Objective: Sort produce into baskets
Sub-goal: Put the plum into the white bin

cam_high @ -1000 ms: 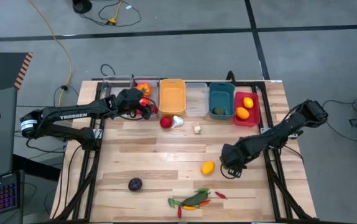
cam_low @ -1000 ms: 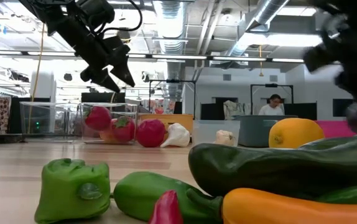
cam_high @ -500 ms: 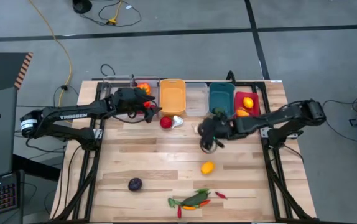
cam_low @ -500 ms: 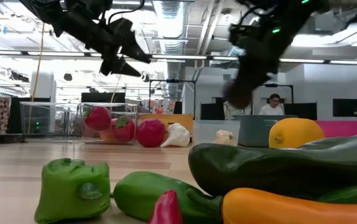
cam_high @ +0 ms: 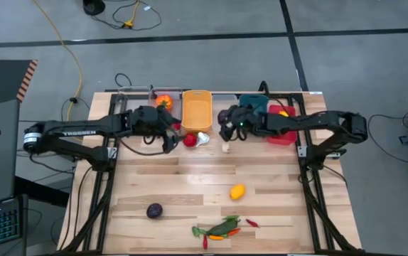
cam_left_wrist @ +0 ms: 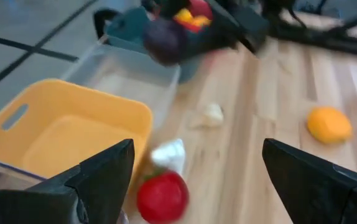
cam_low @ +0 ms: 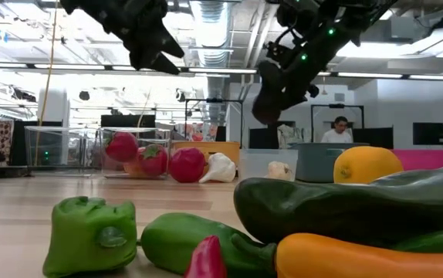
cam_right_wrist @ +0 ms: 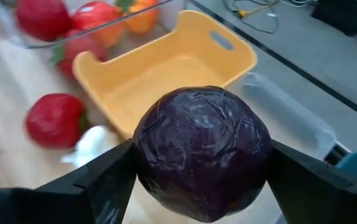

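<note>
The right tool (cam_high: 227, 126) held a dark purple ball (cam_right_wrist: 201, 151) clamped between its fingers, raised above the desk (cam_high: 190, 185) over the clear basket (cam_high: 224, 114) that sat between the orange-yellow basket (cam_high: 196, 109) and the teal basket (cam_high: 253, 110). The left tool (cam_high: 170, 132) hung open wide just beside a red tomato (cam_high: 189, 140) and a white garlic (cam_high: 202, 138). Half a second earlier the right tool had been nearer the desk's middle; it had since swung back toward the basket row, while the left tool had shifted too.

Bright overhead strip lights — wrist views motion-blurred.
</note>
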